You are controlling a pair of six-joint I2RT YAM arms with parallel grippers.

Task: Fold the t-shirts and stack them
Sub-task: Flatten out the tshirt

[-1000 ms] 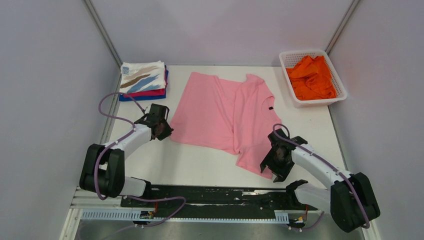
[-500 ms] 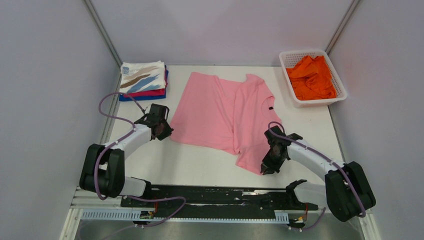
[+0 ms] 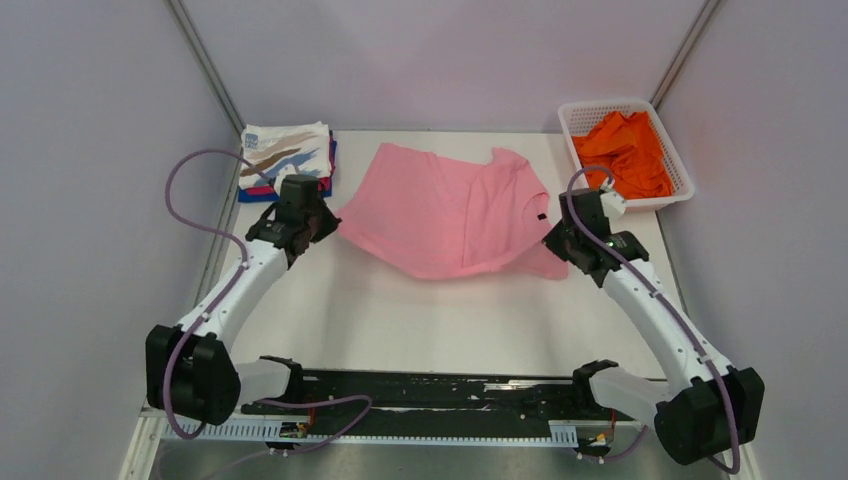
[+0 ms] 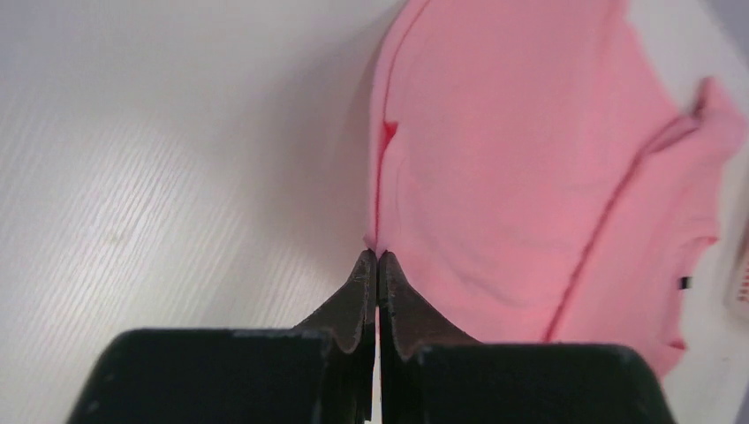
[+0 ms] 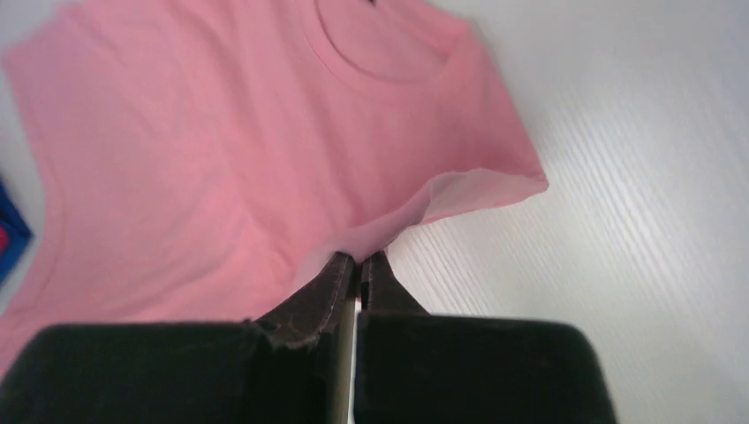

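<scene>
The soft pink tee (image 3: 450, 215) sags in a smooth, wide curve above the ribbed white table (image 3: 400, 320), nearer its far edge. The left gripper (image 4: 377, 258), fingers pressed together, pinches its side hem. The right gripper (image 5: 359, 261) likewise pinches a thin fold near the sleeve. A crumpled orange tee (image 3: 628, 155) fills the lattice basket (image 3: 655, 203) at the far right corner.

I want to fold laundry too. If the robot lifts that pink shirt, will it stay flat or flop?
Probably flop: the pink t-shirt droops in a curve between the left tool and right tool pinching its edges. It seems light, since small pinches of cloth hold it. Being soft, it likely won't roll or break.
</scene>
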